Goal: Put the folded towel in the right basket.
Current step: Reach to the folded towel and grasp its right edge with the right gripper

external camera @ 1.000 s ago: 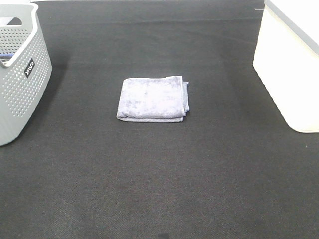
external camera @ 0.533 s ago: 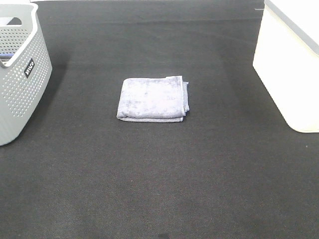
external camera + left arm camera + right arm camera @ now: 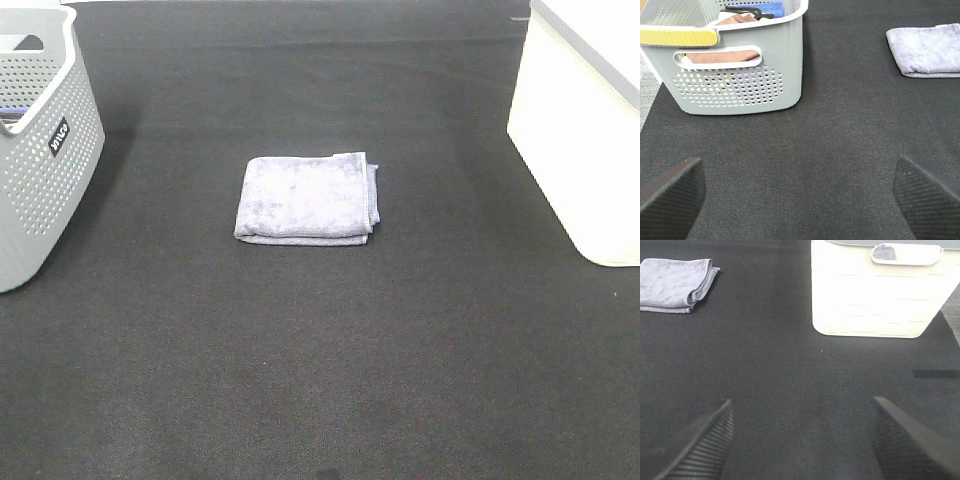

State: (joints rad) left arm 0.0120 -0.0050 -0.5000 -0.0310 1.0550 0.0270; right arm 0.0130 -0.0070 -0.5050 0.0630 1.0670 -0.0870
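1. one folded towel (image 3: pixel 306 198) lay flat on the dark mat (image 3: pixel 320 380), between the two baskets and well apart from both.
2. white basket (image 3: pixel 575 150) stood at the right edge; grey perforated basket (image 3: pixel 45 170) at the left edge.
3. left gripper (image 3: pixel 800 197) hung over bare mat near the grey basket, jaws spread wide, empty.
4. right gripper (image 3: pixel 802 440) hung over bare mat near the white basket, jaws only partly open, empty.
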